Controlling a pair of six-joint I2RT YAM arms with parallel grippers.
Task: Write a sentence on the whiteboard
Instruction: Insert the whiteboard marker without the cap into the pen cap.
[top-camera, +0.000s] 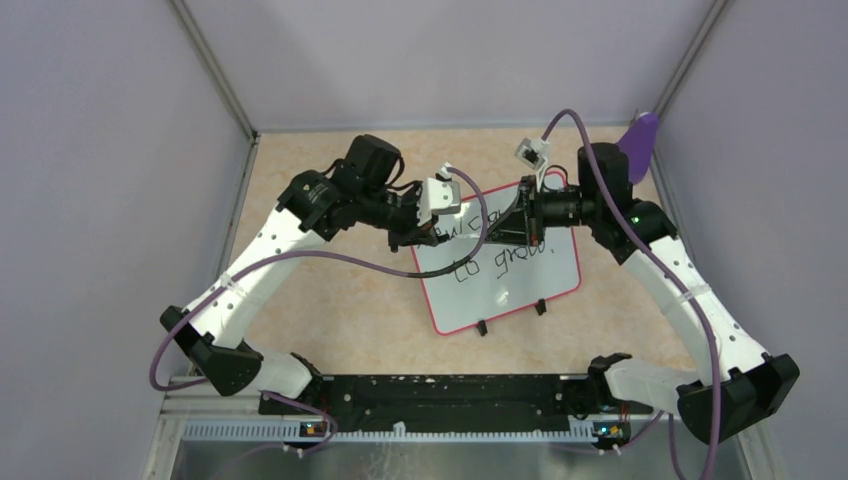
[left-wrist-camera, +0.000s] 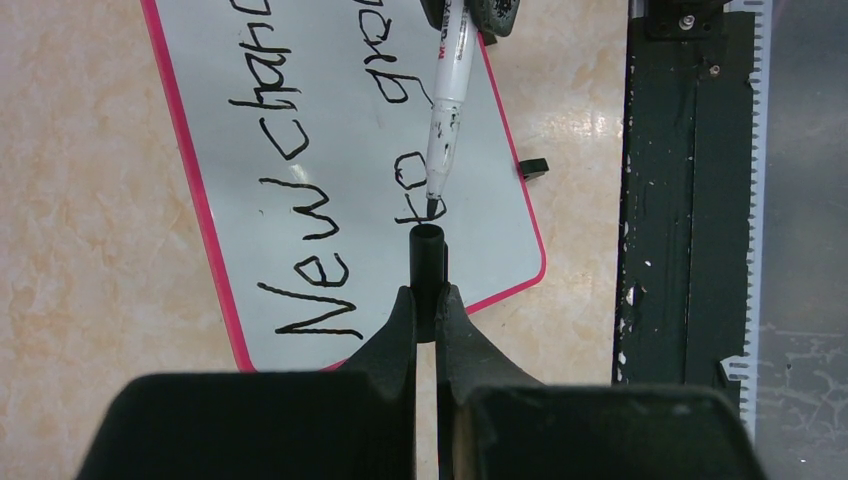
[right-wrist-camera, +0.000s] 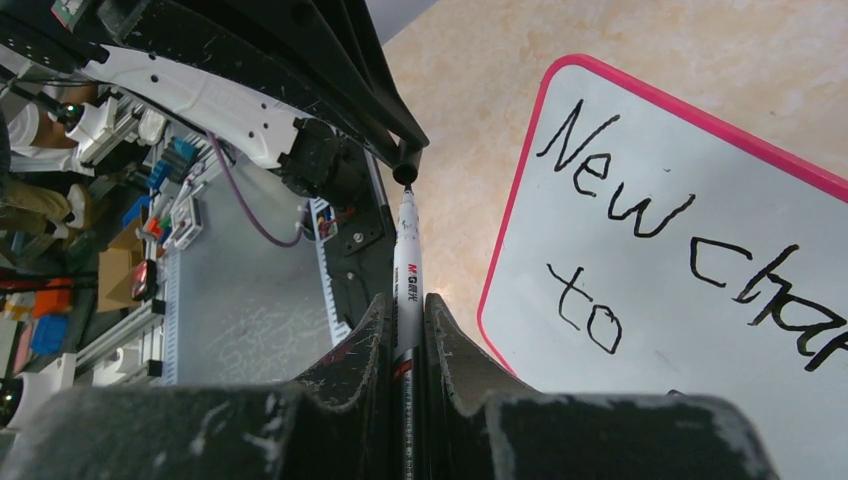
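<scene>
The left arm (top-camera: 262, 250) and right arm (top-camera: 668, 270) arched inward, wrists meeting above the whiteboard (left-wrist-camera: 490, 240), which lay flat and askew on the beige marbled table (top-camera: 350, 310). The left gripper (left-wrist-camera: 427, 300) was pinched tight on a matte black tubular cap (left-wrist-camera: 428, 255). The right gripper (right-wrist-camera: 405, 310) clamped a slim white marker (right-wrist-camera: 408, 260), tip at the cap's open end. The glossy, pink-rimmed, round-cornered board bore the sentence (left-wrist-camera: 300, 200) in 2 dark lines.

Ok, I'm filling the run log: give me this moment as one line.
left gripper: shut on cap | right gripper: shut on marker | marker tip at cap mouth, uncapped | sentence on whiteboard
</scene>
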